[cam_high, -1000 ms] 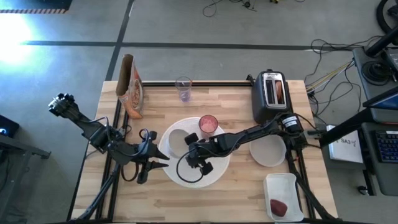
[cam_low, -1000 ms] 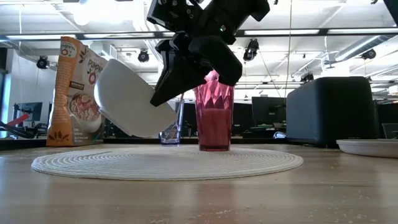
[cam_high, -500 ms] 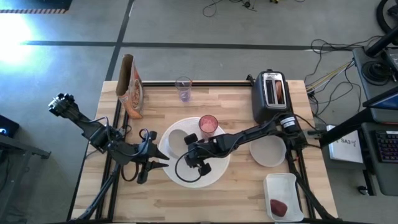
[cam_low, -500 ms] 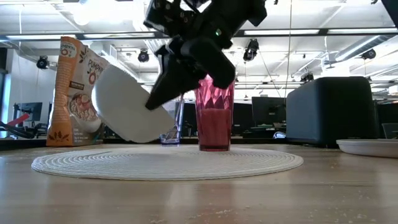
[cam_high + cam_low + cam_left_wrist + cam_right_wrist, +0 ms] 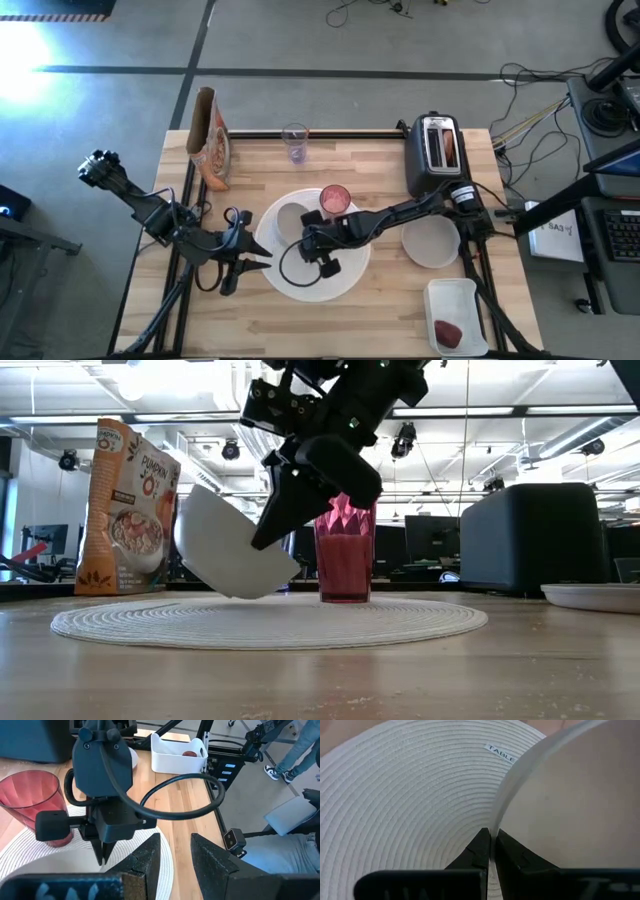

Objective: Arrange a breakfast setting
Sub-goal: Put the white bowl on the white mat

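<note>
The right gripper (image 5: 268, 540) pinches the rim of a small white ceramic bowl (image 5: 232, 552) between its closed fingertips and holds it tilted just above a round white woven placemat (image 5: 345, 283); the low view leaves it unclear whether the bowl's underside touches the mat. A faceted pink translucent plastic tumbler (image 5: 344, 552) stands on the mat just behind the right gripper, so the setting appears only partly laid, with the cup in place and the bowl about to be set down. Still to be brought in, by the look of things, are a large round white plate (image 5: 431, 243) lying well off to the right gripper's arm side near the table edge, a round browned bread piece (image 5: 449, 148) sitting in a slot of a black-and-silver toaster (image 5: 434, 156), and a small dark-red fruit (image 5: 448, 331) in a rectangular white tray (image 5: 458, 296) at the near corner. The left gripper (image 5: 262, 258) waits at the mat's opposite edge from the right gripper, its fingers slightly apart and empty. A printed cereal bag (image 5: 211, 140) and a small clear glass (image 5: 294, 143) stand farther back; the tumbler, close by, is the one thing crowding the bowl's landing.
</note>
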### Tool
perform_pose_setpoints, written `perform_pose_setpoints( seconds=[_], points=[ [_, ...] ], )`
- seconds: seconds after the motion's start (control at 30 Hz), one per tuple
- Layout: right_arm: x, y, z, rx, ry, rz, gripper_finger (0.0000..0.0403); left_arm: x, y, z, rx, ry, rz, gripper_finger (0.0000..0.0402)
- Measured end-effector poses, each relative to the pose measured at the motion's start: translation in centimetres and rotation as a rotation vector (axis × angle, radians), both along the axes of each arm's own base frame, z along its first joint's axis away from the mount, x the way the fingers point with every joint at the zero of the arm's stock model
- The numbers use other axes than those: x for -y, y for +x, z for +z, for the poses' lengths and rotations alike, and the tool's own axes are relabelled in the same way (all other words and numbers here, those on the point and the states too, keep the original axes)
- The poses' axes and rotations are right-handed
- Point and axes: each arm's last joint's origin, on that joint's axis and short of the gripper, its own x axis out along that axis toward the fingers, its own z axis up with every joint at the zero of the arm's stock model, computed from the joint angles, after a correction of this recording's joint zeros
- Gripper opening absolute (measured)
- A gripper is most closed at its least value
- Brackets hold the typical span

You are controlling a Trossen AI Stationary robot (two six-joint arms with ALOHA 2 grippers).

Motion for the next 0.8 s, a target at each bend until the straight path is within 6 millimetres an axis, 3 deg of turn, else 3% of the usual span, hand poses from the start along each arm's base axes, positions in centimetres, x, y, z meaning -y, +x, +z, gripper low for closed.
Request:
perform_pose_setpoints(
  seconds=[0.43,0.8],
  points=[
    [0.03,-0.02,0.09,0.001,0.015,-0.007,0.0012,0.00,0.00,0.00,0.000,0.000,0.000,0.0091],
    [-0.06,-0.03,0.19,0.002,0.037,0.009,0.0079,0.00,-0.01,-0.01,-0.001,0.000,0.000,0.0091]
  ],
)
